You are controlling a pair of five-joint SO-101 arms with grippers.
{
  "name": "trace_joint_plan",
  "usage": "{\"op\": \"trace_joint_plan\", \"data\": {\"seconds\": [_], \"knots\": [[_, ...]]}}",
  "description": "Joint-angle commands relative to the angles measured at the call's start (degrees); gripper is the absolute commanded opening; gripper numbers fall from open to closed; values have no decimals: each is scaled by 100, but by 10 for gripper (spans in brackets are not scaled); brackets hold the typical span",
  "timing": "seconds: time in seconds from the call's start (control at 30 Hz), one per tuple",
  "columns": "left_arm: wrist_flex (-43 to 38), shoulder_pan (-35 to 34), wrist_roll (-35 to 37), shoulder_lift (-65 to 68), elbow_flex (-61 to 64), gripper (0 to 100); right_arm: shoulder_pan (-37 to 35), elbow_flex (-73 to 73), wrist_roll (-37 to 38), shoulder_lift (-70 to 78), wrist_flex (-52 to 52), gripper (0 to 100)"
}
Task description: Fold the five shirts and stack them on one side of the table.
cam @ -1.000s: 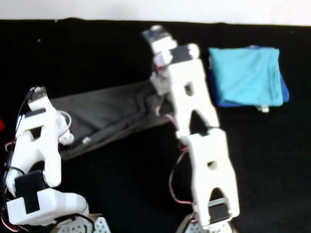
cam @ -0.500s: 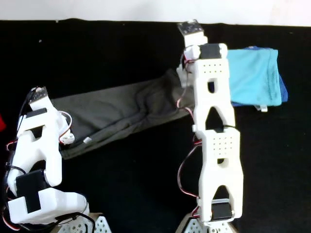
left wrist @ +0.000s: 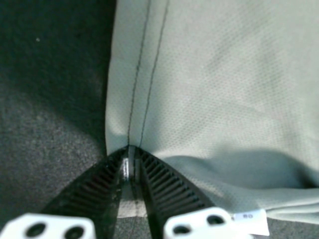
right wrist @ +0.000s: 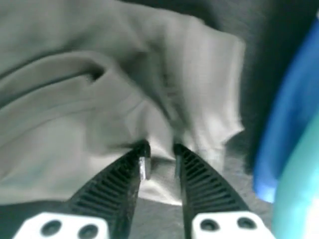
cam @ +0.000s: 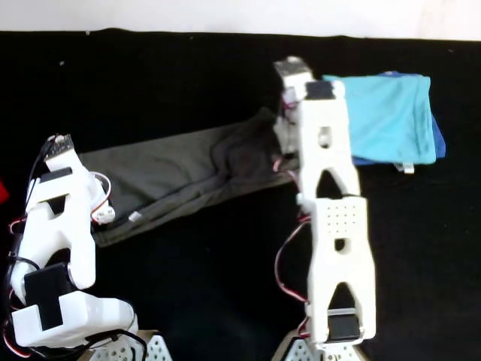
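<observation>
A grey shirt (cam: 165, 177) lies stretched in a long band across the black table (cam: 188, 286). My left gripper (left wrist: 128, 152) is shut on the stitched hem of the grey shirt (left wrist: 224, 89), at the band's left end beside the left arm (cam: 56, 218). At the band's right end, my right gripper (right wrist: 159, 159) sits part open at a bunched fold of the grey shirt (right wrist: 75, 99), just under the right arm's wrist (cam: 289, 98). At the back right sits a folded turquoise shirt (cam: 383, 116) stacked on a folded blue shirt (cam: 440, 143).
The blue shirt's edge (right wrist: 289, 124) and the turquoise shirt (right wrist: 299, 199) lie close beside my right gripper. A small red object (cam: 2, 194) shows at the table's left edge. A white wall strip runs behind the table's far edge.
The right arm pulled the shirt's right end towards the folded stack, then drew back a little, so the fabric bunched near that end. The left arm stayed still.
</observation>
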Motion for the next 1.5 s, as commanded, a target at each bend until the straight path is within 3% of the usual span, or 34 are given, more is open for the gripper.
{"op": "trace_joint_plan", "data": {"seconds": [0.0, 0.33, 0.63, 0.77, 0.9, 1.1, 1.27, 1.47], "knots": [[-105, -66, 53, -31, -22, 8, 497, -400, 70, 48, 40, 88], [-105, -66, 53, -31, -22, 8, 470, -1569, 484, -180, 470, 87], [-105, -57, 53, -31, -22, 8, -778, -1068, 484, -1121, 479, 87], [-79, -57, 53, -84, -40, 9, -963, -884, 457, -1314, 488, 87], [826, -22, 62, -629, -558, 10, -910, -760, 176, -2088, 488, 87], [2365, -57, 35, -1798, -1895, 40, -901, 1130, 167, -3512, 488, 87], [2127, -365, 35, -1209, -2123, 230, -875, 2949, 185, -5051, 479, 87], [2013, -382, 0, 215, -2826, 211, -875, 4532, 202, -6897, 462, 87]]}}
